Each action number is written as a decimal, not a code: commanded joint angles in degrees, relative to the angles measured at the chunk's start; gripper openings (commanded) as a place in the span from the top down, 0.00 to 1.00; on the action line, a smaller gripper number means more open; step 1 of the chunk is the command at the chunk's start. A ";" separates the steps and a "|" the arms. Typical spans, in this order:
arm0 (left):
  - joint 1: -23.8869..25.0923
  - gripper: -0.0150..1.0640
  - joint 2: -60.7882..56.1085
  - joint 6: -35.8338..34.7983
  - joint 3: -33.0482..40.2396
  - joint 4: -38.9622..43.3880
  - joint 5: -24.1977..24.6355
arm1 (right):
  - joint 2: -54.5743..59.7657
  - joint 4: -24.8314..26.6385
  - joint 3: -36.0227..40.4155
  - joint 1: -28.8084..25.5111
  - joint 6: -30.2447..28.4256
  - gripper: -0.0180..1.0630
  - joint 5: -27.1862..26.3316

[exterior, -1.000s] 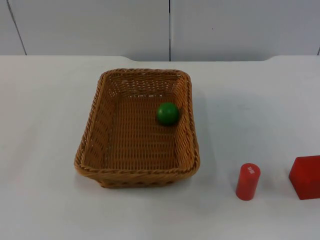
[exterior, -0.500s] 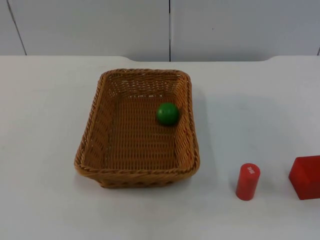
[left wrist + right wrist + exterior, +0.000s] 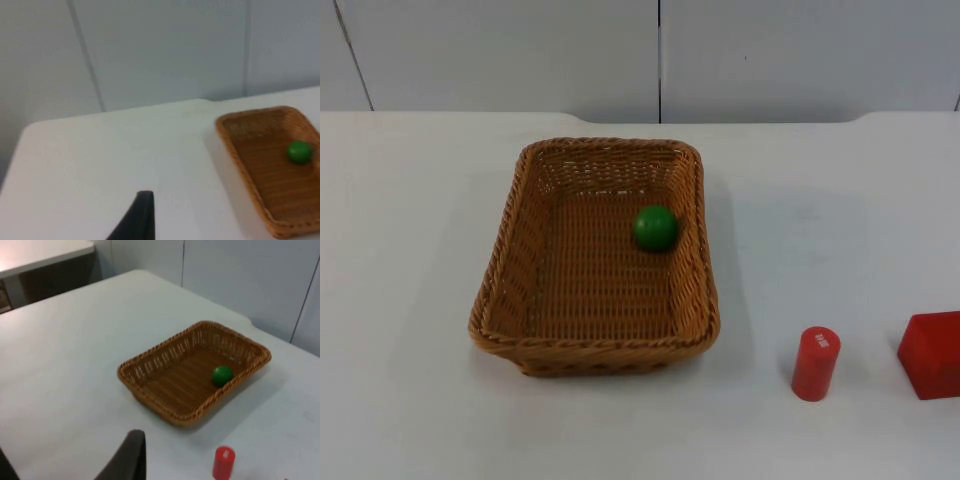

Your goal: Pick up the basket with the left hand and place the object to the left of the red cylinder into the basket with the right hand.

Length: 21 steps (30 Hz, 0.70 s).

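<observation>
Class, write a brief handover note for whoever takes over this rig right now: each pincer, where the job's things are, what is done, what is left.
Left pincer: above bare table, left of the basket, holding nothing.
Right pincer: above the table on the near side of the basket, holding nothing.
Wicker basket rests on the white table. Green ball lies inside it by the right wall. Red cylinder stands upright to the basket's right; red block is right of the cylinder.
Done: ball is in the basket, basket set down.
Left: apparently nothing.
</observation>
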 commanded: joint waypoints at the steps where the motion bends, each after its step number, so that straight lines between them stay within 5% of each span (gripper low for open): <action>1: 0.15 0.01 -1.43 -3.58 0.65 3.25 0.68 | -1.97 0.03 0.24 -0.11 0.36 0.01 2.49; 5: 0.15 0.01 -1.43 -5.20 3.43 6.74 5.71 | -6.88 -0.49 0.65 -0.11 0.36 0.01 5.44; 15: 0.15 0.01 -1.43 -7.65 10.85 6.60 3.47 | -13.40 -2.59 0.86 -0.11 0.36 0.01 11.68; 21: 0.15 0.01 -1.43 -7.20 10.79 6.48 3.46 | -13.40 -6.81 4.55 -0.11 6.34 0.01 13.56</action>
